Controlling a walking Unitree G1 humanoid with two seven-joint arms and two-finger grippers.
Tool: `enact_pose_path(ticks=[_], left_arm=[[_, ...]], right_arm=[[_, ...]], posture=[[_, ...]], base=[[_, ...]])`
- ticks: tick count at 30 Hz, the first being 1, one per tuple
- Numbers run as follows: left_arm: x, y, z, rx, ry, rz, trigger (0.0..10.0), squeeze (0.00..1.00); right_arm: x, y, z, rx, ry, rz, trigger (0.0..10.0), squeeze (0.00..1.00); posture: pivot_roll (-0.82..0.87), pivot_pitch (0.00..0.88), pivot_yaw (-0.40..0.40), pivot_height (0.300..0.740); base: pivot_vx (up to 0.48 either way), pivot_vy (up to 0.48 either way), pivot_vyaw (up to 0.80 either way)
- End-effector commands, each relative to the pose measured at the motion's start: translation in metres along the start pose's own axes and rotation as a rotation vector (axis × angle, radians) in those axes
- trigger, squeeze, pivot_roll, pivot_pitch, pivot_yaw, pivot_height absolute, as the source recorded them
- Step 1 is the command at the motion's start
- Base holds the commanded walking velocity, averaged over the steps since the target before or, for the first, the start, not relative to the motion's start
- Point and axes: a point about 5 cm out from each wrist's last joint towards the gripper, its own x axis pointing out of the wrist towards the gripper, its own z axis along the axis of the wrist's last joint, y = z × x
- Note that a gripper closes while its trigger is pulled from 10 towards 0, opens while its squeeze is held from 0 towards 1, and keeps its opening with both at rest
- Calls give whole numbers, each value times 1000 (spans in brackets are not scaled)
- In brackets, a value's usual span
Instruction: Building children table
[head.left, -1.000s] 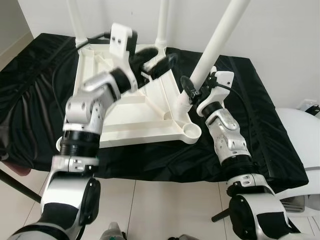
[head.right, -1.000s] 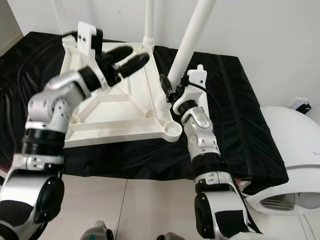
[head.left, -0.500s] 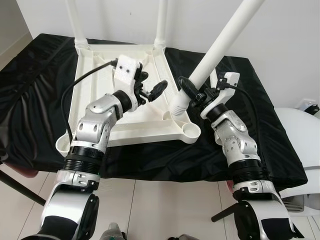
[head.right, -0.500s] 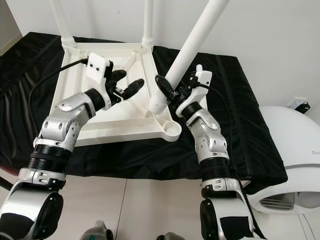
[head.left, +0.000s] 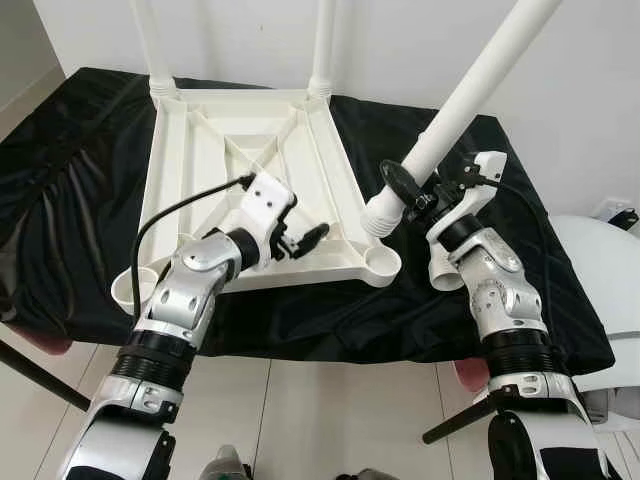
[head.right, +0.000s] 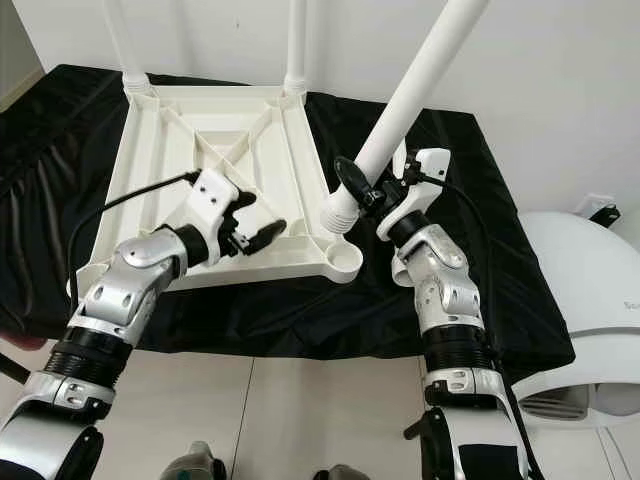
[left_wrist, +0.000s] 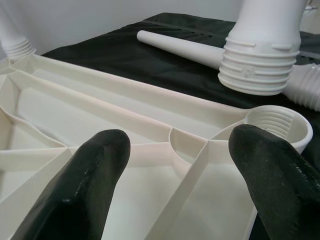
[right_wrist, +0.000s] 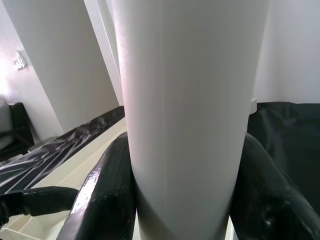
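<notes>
Gripping a tilted white table leg (head.left: 470, 105) in the right gripper (head.left: 415, 195) above the upturned tabletop's (head.left: 215, 160) corner socket (head.left: 383, 263); left gripper (head.left: 300, 240) spread, empty, over the near rim.

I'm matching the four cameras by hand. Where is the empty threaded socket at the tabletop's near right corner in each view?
Left eye view: socket, below the held leg's threaded end.
Right eye view: socket, same corner of the tabletop.
Left wrist view: socket, beyond the open left gripper.
Right wrist view: not visible; the leg blocks it.
Shared landmark: the leg's threaded end.
</notes>
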Motion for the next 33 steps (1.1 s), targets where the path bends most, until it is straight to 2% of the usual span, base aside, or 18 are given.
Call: enact_pose_path(ticks=[1, 4, 6, 9, 13, 14, 18, 25, 27, 33], left_arm=[[4, -6, -1, 37, 17, -53, 10000, 0], [8, -10, -3, 56, 24, -64, 10000, 0], [17, -19, -1, 86, 20, -107, 10000, 0], [19, -23, 0, 103, 20, -129, 10000, 0], [25, -35, -3, 120, 26, -177, 10000, 0], [28, -43, -5, 136, 32, -209, 10000, 0], [30, -51, -10, 155, 44, -244, 10000, 0], [29, -57, -20, 165, 71, -279, 10000, 0], [27, -58, -32, 153, 121, -300, 10000, 0], [25, -55, -45, 128, 184, -311, 10000, 0]], right_arm=[[-2, 3, 0, -39, 10, 13, 10000, 0], [-4, 7, -5, -51, 24, 30, 10000, 0], [-6, 10, -9, -58, 41, 48, 10000, 0], [-7, 11, -9, -63, 44, 50, 10000, 0], [-7, 11, -8, -71, 45, 49, 10000, 0], [-8, 10, -7, -75, 44, 45, 10000, 0], [-8, 10, -7, -85, 43, 38, 10000, 0], [-9, 9, -5, -93, 41, 32, 10000, 0], [-10, 7, -3, -101, 37, 25, 10000, 0], [-12, 7, -3, -103, 34, 19, 10000, 0]], posture=[[29, 22, -45, 740], [27, 22, -43, 740], [24, 24, -41, 740], [23, 25, -41, 740], [18, 26, -39, 740], [15, 26, -39, 740], [8, 24, -38, 740], [2, 21, -33, 740], [-4, 15, -25, 740], [-7, 9, -20, 740]], base=[[0, 0, 0], [0, 0, 0], [0, 0, 0], [0, 0, 0], [0, 0, 0], [0, 0, 0], [0, 0, 0], [0, 0, 0], [0, 0, 0], [0, 0, 0]])
